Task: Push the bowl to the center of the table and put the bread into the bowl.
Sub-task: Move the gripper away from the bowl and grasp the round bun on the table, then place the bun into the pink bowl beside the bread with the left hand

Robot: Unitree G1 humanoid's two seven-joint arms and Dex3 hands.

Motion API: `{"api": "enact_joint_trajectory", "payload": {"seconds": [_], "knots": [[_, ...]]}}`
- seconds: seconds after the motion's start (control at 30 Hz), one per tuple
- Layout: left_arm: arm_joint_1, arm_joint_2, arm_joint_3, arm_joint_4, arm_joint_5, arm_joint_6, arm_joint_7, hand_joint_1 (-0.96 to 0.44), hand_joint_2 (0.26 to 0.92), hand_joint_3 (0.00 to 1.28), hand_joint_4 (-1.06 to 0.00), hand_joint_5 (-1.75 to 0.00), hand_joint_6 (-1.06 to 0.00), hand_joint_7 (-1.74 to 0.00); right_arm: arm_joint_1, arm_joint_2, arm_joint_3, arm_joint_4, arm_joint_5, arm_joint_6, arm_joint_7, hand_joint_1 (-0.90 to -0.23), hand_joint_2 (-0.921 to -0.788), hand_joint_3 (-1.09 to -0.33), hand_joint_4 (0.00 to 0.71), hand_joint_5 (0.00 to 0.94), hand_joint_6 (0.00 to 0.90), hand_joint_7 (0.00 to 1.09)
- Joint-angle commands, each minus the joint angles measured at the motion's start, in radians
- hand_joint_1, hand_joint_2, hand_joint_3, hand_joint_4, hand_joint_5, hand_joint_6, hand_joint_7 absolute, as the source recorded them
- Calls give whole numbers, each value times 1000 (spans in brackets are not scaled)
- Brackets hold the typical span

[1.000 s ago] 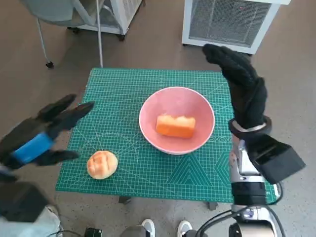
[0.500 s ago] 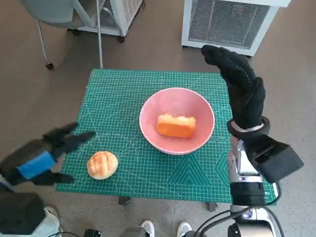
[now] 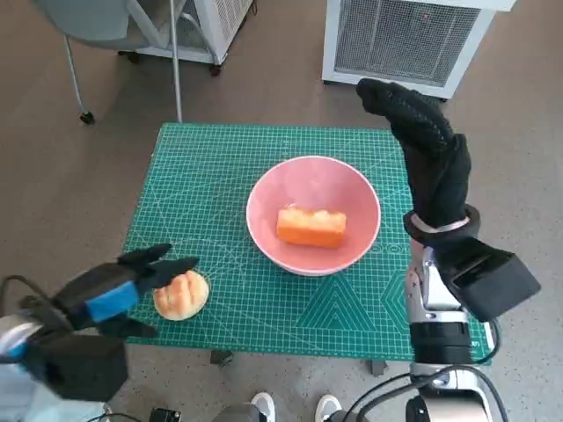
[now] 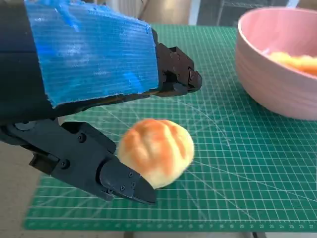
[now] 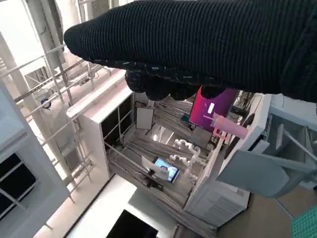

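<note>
A pink bowl [image 3: 264, 230] stands near the middle of the green mat [image 3: 211, 176] and holds an orange loaf-shaped bread [image 3: 310, 226]. A round golden bun [image 3: 181, 294] lies near the mat's front left corner. My left hand [image 3: 119, 288] is open just beside the bun, its fingers [image 4: 94, 163] spread on either side of the bun [image 4: 157, 150] without gripping it. My right hand [image 3: 427, 149] is raised open above the mat's right edge, beside the bowl. The bowl's wall [image 4: 267, 74] shows in the left wrist view.
A white grilled unit [image 3: 400, 40] stands beyond the table's far edge. Chair legs [image 3: 79, 79] and a white cabinet [image 3: 207, 26] are at the far left. Feet [image 3: 295, 406] show below the table's front edge.
My left hand has dropped down and moved toward the front left corner, coming right up to the round bun. The right hand, bowl and breads have stayed put.
</note>
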Motion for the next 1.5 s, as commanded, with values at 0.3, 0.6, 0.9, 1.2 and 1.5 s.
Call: {"api": "enact_joint_trajectory", "payload": {"seconds": [0.3,0.6,0.9,1.2,1.5], "knots": [[-112,-45,-132,185,43,-21,49,-207,785,0,-92,0,-225,0,23,-16,0,-14,9,19,13,-682,-921,-809,267,9,-1,663],[-176,-75,-213,323,120,-24,111,-138,783,0,-116,-10,-233,-6,28,-20,2,-26,13,24,17,-677,-921,-813,267,9,-1,661],[-199,-67,-278,388,226,8,176,17,876,53,-561,-275,-491,-587,35,-24,2,-37,19,30,18,-671,-921,-814,266,8,-1,660],[-163,-10,-243,286,174,24,118,2,860,143,-760,-1029,-619,-1194,33,-24,1,-31,12,28,13,-664,-921,-818,265,8,-1,659],[-126,14,-113,120,71,23,124,1,859,148,-766,-1079,-625,-1189,31,-23,1,-29,14,32,12,-662,-921,-819,265,8,-1,658]]}}
